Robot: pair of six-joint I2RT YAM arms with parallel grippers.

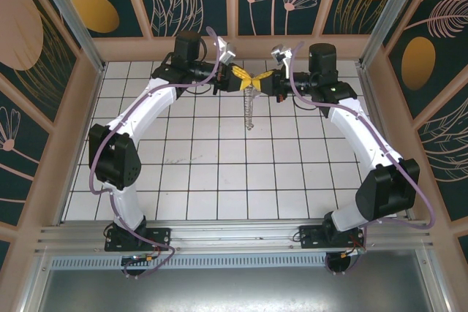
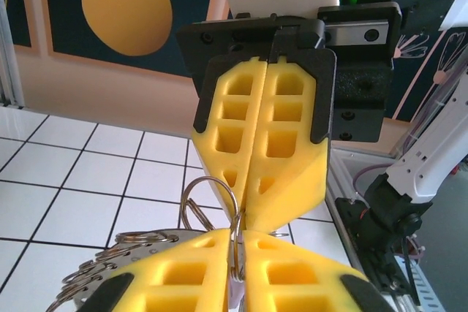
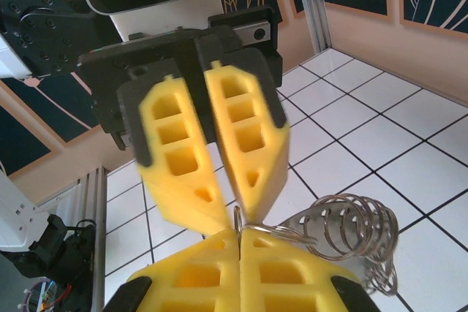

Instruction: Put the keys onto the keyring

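The keyring (image 1: 249,107) hangs above the far middle of the tiled table (image 1: 183,180), held where my 2 grippers meet tip to tip. On the right wrist camera the right gripper (image 3: 240,237) is pressed together, a thin wire loop rising out of its seam and the coiled rest of the ring sagging just beside it. The left gripper (image 2: 238,242) has its yellow fingers almost touching, with the ring's wire caught in the slit between them (from the opposite wrist it looks blurred).
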